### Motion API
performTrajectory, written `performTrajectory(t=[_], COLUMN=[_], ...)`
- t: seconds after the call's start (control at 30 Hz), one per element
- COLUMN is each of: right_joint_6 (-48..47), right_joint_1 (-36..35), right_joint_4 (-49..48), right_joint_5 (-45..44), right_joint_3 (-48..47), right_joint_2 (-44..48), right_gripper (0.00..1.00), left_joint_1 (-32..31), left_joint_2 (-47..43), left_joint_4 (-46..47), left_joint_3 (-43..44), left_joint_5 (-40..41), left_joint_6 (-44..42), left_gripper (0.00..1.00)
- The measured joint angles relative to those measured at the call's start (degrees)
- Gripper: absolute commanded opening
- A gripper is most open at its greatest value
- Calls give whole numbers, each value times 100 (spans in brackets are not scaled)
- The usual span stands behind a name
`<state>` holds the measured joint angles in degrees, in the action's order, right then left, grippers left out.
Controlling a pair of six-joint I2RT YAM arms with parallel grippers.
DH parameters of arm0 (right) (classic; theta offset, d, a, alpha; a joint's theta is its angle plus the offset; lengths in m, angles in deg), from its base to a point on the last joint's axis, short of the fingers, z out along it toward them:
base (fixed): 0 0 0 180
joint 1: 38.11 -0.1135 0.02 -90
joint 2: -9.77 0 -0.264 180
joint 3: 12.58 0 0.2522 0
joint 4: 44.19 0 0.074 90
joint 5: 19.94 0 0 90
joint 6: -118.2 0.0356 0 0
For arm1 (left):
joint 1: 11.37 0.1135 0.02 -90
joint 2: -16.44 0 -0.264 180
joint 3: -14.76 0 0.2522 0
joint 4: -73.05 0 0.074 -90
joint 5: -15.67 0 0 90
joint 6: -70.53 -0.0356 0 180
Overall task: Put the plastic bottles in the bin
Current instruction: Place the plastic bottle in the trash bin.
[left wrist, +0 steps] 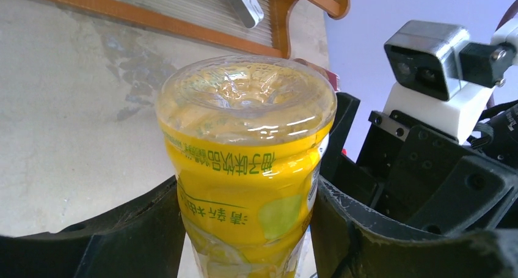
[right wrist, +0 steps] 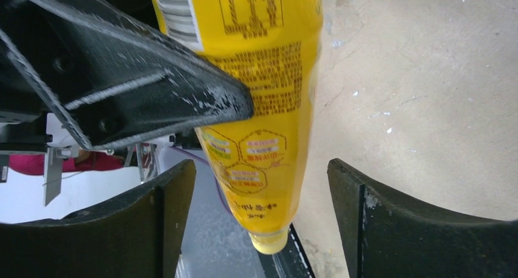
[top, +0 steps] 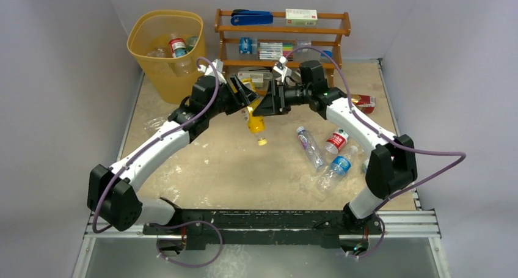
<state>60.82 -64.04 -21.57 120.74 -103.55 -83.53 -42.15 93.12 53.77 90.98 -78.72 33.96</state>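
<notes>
Beige and blotchy, the table (top: 201, 168) sits between plain grey walls (top: 55, 76). A wooden rack (top: 339, 30) stands along the far edge, and the orange bin (top: 159, 76) in the far left corner has bottles (top: 177, 46) inside. More loose bottles (top: 336, 140) lie near the right edge. Above the middle, the yellow bottle (top: 252, 118) hangs neck down, its label printed green. The left gripper (top: 244, 95) pinches it, while the right gripper (top: 262, 107) is spread around it with gaps on both sides.

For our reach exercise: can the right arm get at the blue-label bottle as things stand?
Probably yes: the blue-label bottle lies uncovered beside that arm, and the right gripper stands open around the yellow bottle.
</notes>
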Motion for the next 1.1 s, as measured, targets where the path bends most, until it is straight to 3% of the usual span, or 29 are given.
performTrajectory(t=[0.17, 0.53, 0.77, 1.1], right_joint_6=[-52, -153, -177, -186], right_joint_1=[0, 0, 0, 0], right_joint_4=[221, 413, 461, 455], right_joint_5=[-20, -46, -118, -166], right_joint_3=[39, 271, 437, 632], right_joint_2=[173, 807, 809, 809], right_gripper=[90, 92, 92, 92], left_joint_1=[302, 2264, 3171, 4205], left_joint_2=[201, 739, 1167, 2170], left_joint_4=[-549, -1497, -1340, -44], left_joint_3=[616, 2398, 3609, 4529], left_joint_5=[-83, -627, -1040, -1200], left_joint_6=[-356, -813, -592, 315], left_gripper=[53, 54, 55, 56])
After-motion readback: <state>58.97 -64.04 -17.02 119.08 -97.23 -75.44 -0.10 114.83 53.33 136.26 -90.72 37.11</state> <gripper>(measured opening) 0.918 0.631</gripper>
